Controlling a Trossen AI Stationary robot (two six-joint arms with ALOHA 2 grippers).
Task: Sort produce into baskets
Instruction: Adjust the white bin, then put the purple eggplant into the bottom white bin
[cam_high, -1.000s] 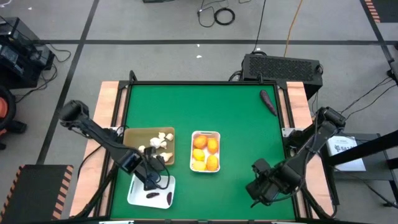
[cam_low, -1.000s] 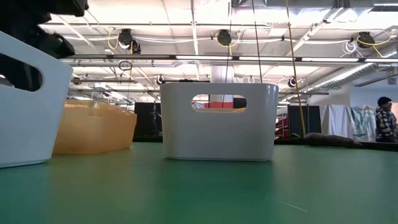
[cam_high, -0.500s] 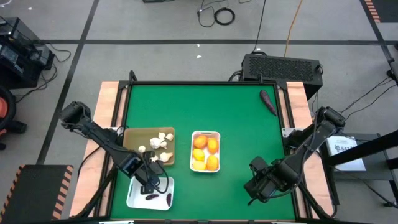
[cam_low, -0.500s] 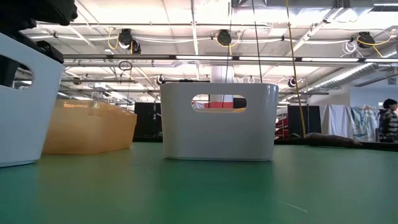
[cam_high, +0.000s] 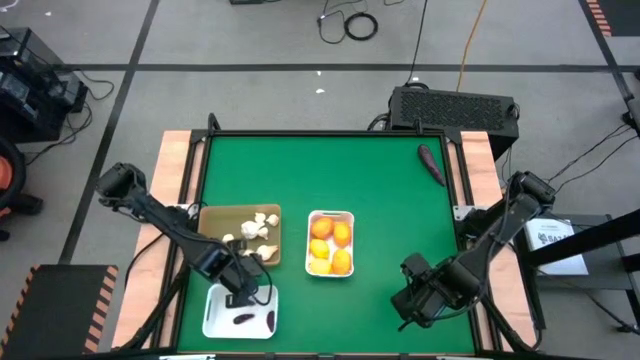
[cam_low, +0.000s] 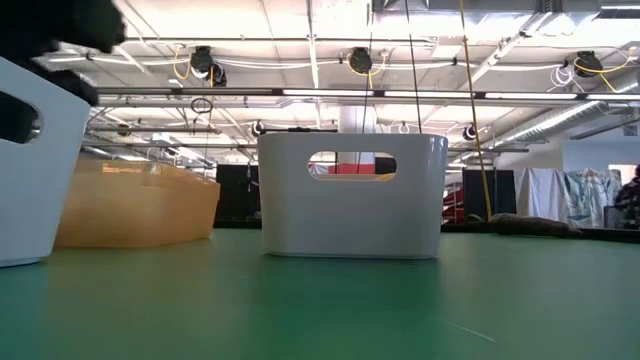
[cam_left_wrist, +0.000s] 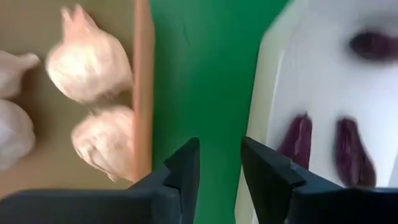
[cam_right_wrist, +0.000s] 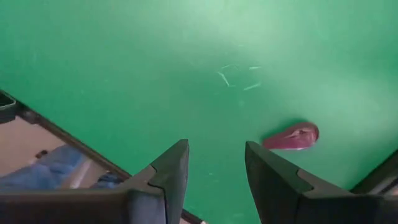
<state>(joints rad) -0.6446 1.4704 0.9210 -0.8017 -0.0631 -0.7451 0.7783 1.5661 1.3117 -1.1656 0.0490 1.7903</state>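
Produce is mostly sorted: whitish garlic bulbs (cam_high: 252, 229) lie in the tan basket (cam_high: 214, 219), orange citrus fruits (cam_high: 331, 246) fill the middle white basket (cam_high: 330, 215), and dark purple vegetables (cam_high: 254, 319) sit in the near-left white basket (cam_high: 213, 315). One more purple vegetable (cam_high: 431, 165) lies alone on the green table (cam_high: 330, 170) at the far right edge, well apart from all baskets.

Left gripper (cam_high: 247, 290) hovers over the strip of table between the tan basket and the near-left white basket, at that white basket's far edge. In the left wrist view the fingers (cam_left_wrist: 186, 168) stand a little apart with nothing between them; garlic bulbs (cam_left_wrist: 90, 65) show on one side and purple pieces (cam_left_wrist: 354, 152) in the white basket on the other.

Right gripper (cam_high: 407, 305) waits near the table's near-right corner, over bare green surface. Right wrist view shows its fingers (cam_right_wrist: 171, 168) apart, gripping nothing, with the lone purple vegetable (cam_right_wrist: 291, 136) on the table further ahead.

Low view: white basket (cam_low: 351, 195) centre, tan basket (cam_low: 135, 205) behind-left, another white basket (cam_low: 35, 170) at the left edge.
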